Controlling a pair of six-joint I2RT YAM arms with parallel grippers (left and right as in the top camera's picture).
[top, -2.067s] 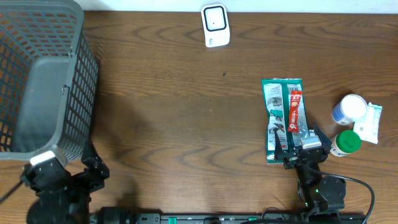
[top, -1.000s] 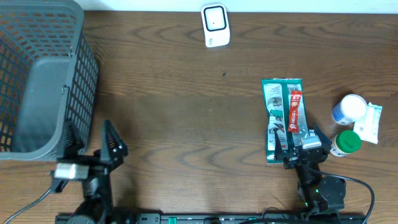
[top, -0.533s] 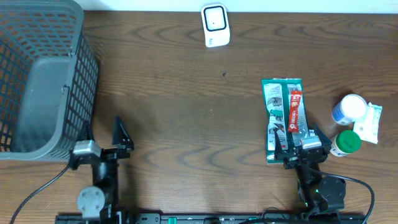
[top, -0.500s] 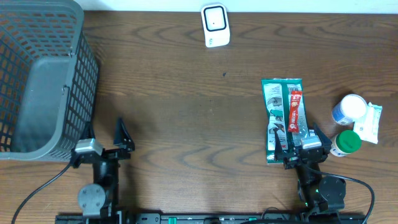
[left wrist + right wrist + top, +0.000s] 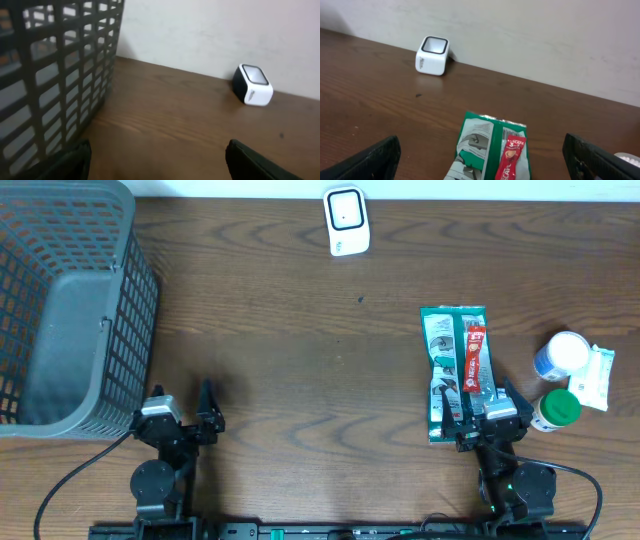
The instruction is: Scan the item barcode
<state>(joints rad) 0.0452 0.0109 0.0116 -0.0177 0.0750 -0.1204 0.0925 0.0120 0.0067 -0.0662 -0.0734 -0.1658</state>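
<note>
Green packet [image 5: 445,370] lies flat on the right half of the table [image 5: 300,360], red sachet [image 5: 473,360] on top. Right gripper [image 5: 488,404] sits at the packet's near end, jaws spread wide, nothing held (same as two seconds ago). Left gripper [image 5: 180,412] has shifted right from under the basket [image 5: 70,300] corner; it is released and empty. Scanner [image 5: 346,220] stands at the far edge.

Left wrist: basket mesh on the left, scanner far right, fingers [image 5: 70,160] apart over bare wood.

Right wrist: packet and sachet between splayed fingers [image 5: 365,160], scanner beyond.
</note>
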